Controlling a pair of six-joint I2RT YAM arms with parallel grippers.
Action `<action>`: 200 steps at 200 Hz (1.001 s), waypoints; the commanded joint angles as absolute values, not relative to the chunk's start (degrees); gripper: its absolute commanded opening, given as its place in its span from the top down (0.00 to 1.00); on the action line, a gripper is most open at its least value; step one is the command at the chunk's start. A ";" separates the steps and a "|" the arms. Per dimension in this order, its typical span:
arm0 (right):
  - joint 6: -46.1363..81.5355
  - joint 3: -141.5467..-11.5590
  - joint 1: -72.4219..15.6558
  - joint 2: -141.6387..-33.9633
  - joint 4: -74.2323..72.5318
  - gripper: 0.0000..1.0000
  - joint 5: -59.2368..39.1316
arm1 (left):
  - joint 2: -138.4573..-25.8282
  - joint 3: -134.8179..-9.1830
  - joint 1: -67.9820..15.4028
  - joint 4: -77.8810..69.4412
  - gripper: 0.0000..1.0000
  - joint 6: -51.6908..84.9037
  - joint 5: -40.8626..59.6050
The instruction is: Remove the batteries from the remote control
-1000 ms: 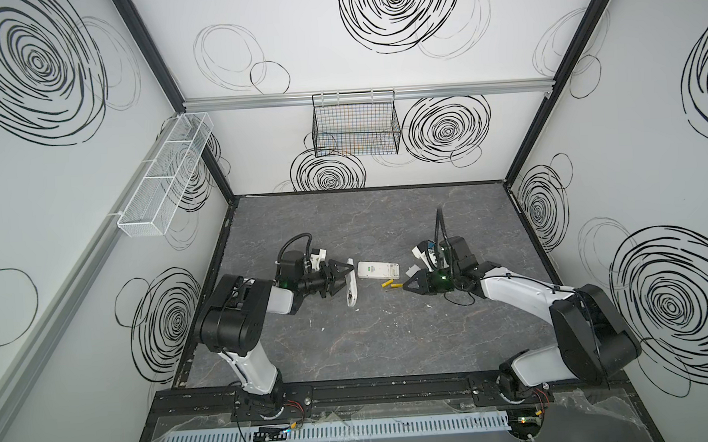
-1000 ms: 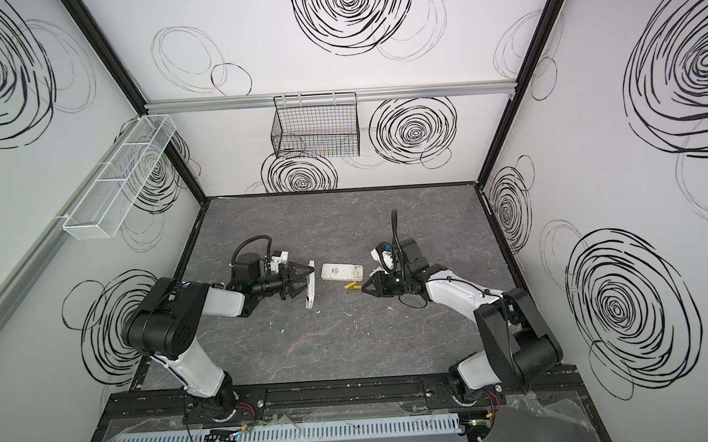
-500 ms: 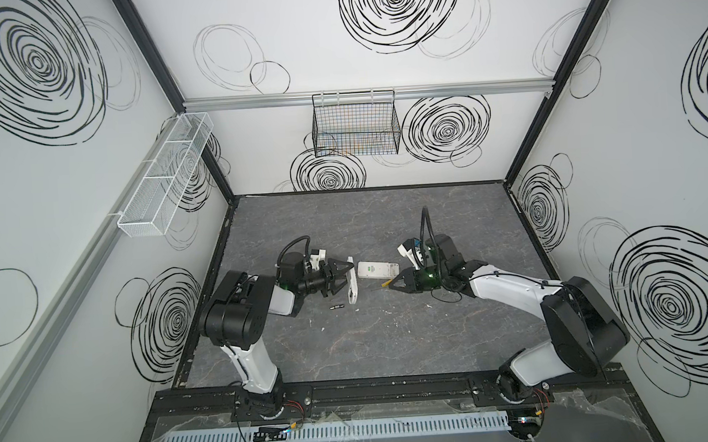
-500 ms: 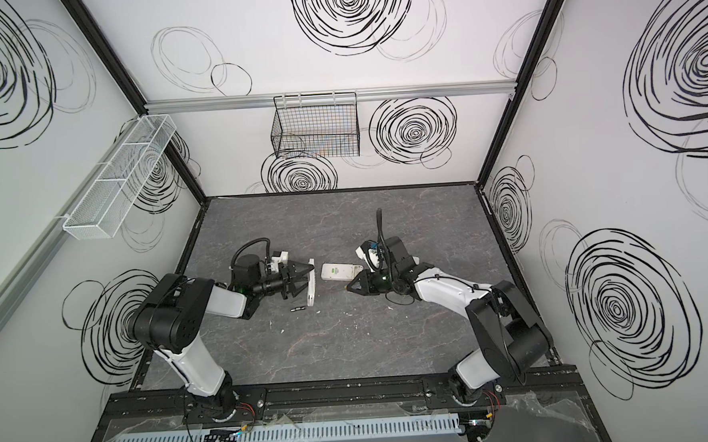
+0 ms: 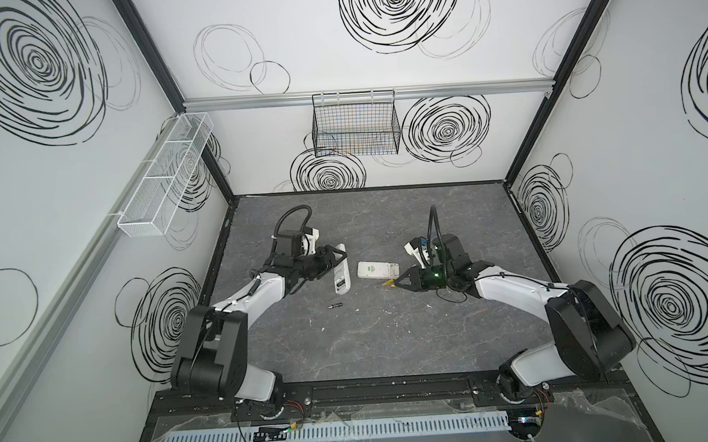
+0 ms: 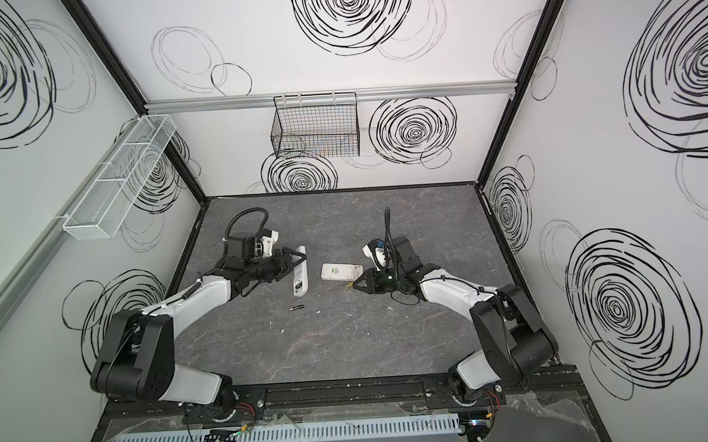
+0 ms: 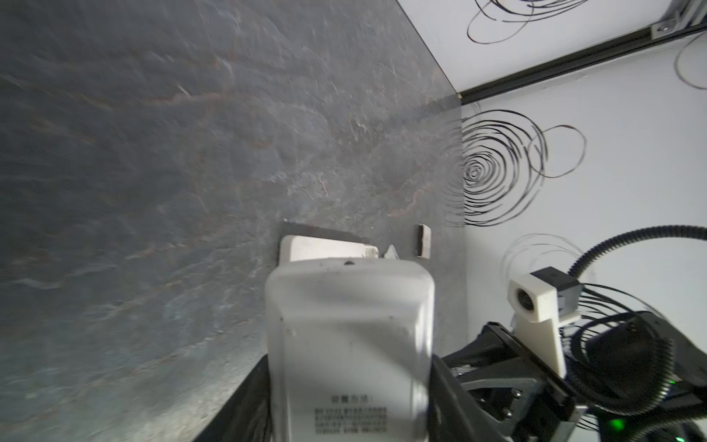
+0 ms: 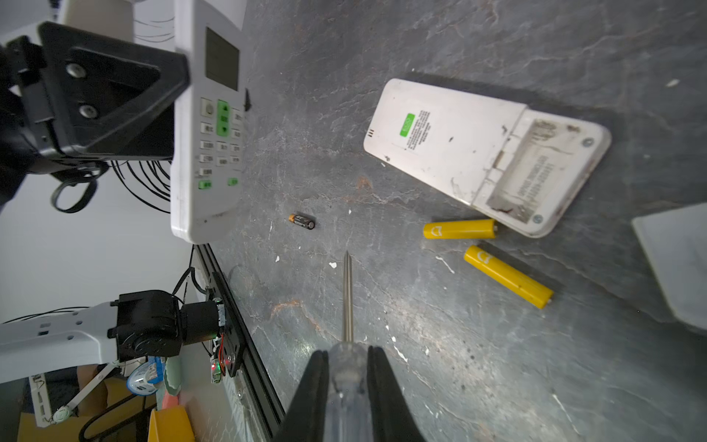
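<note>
- display remote (image 8: 206, 126), key side: the green rocker key (image 8: 223, 118) carries an up arrow and a down arrow; legends on the other keys are too small to read.
- display remote, back side: a short heading over a print block (image 7: 350, 419) of fine lines, blurred, unreadable.
- flat remote (image 8: 451, 137), at 3 o'clock of the display remote in both top views: green sticker (image 8: 407, 124) with pale marks, black small print beside it; neither legible.
- compartment label (image 8: 535, 176), in the flat remote's open battery bay: grey print lines, illegible.
- yellow batteries (image 8: 461, 229), about 5 o'clock of the flat remote: each bears one white outline emblem near one end.
- black battery (image 8: 303, 221), about 6 o'clock of the display remote: jacket markings unreadable.
</note>
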State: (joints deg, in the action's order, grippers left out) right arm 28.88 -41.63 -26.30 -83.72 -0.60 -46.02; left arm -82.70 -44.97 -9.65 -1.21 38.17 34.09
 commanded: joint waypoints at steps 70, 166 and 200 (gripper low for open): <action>26.65 -40.90 -30.15 -81.52 -3.34 1.00 -44.51 | -82.96 -41.15 4.15 12.60 0.80 33.22 11.27; 29.94 -47.01 -40.44 -86.70 -7.60 1.00 -38.70 | -91.22 -47.04 2.12 16.18 0.91 50.17 7.31; 30.21 -48.82 -42.54 -87.44 -8.18 1.00 -35.88 | -91.60 -46.72 -0.06 14.15 0.86 57.69 6.11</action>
